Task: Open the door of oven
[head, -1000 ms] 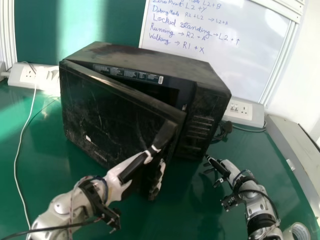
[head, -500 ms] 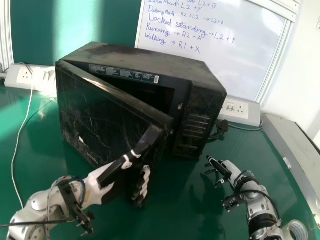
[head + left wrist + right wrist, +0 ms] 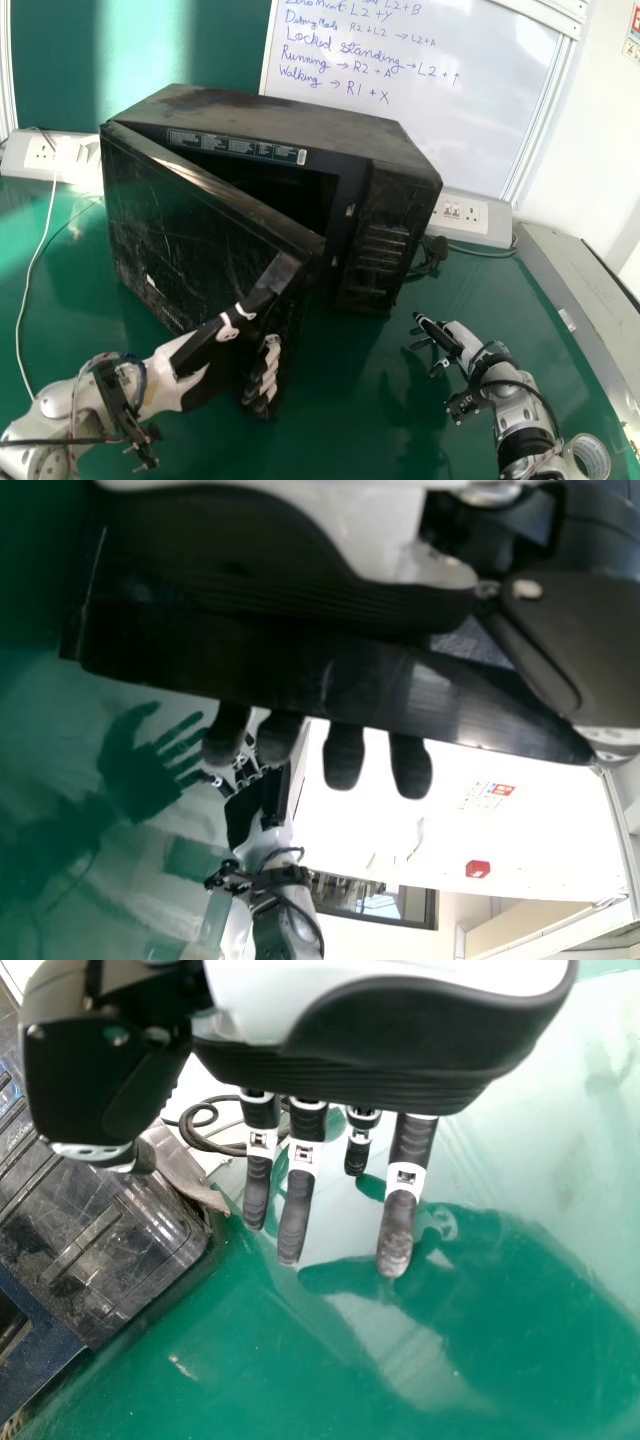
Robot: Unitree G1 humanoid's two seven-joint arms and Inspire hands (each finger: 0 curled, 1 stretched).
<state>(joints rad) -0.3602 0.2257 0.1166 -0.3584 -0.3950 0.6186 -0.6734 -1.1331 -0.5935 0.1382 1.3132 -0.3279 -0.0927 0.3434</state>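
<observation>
Over there a whiteboard [image 3: 475, 125] is standing behind the green table [image 3: 370, 390]; a white cable [image 3: 18, 330] is trailing at left, what looks like a tape roll [image 3: 592, 441] sitting at right.

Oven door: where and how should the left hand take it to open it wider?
The oven door is probably best held by its upright free edge, opposite the hinge side. The left hand could come from the outer side and wrap that edge, since the door stands ajar from the oven body with a gap behind it.
</observation>
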